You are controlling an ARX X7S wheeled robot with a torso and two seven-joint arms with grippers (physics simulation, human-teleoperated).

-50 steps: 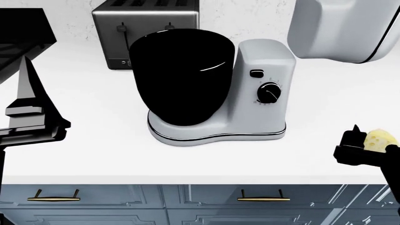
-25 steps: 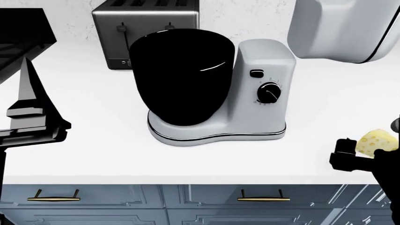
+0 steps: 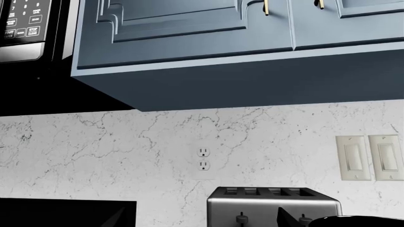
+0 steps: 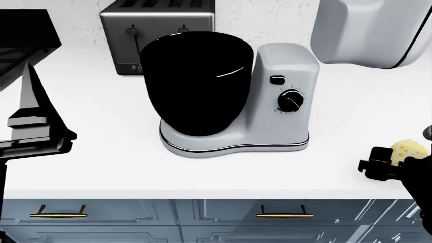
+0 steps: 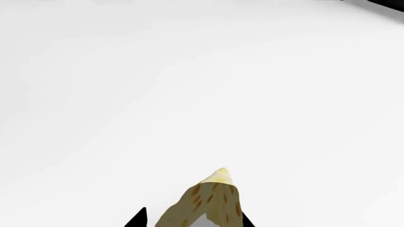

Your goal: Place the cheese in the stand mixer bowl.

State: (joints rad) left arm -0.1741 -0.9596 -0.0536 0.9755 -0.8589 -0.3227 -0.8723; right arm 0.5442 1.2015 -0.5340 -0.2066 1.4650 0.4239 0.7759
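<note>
The cheese sat at the far right edge of the head view, pinched in my right gripper low over the front of the tabletop. In the right wrist view the wedge poked out between the two dark fingers, its pale tip forward, with only bare white tabletop beyond it. So the right fingers were closed on the cheese, and I judged the grasp done and the carry as the step in hand.

The bowl stood well apart from the cheese, toward the middle of the tabletop, black and deep, seated on the mixer with its dial facing me. The mixer's grey column stood between the cheese and the bowl, and a toaster sat just behind.

As I read it, the next move called for a clear lift first, since the rim stood high above where I held the wedge, then a sweep left over the column to centre above the bowl's mouth before opening. Going straight across risked clipping the mixer.

My left gripper hung at the left, away from everything; I could not tell whether its fingers were open or closed, and its wrist camera showed mostly wall, cabinets and toaster top
</note>
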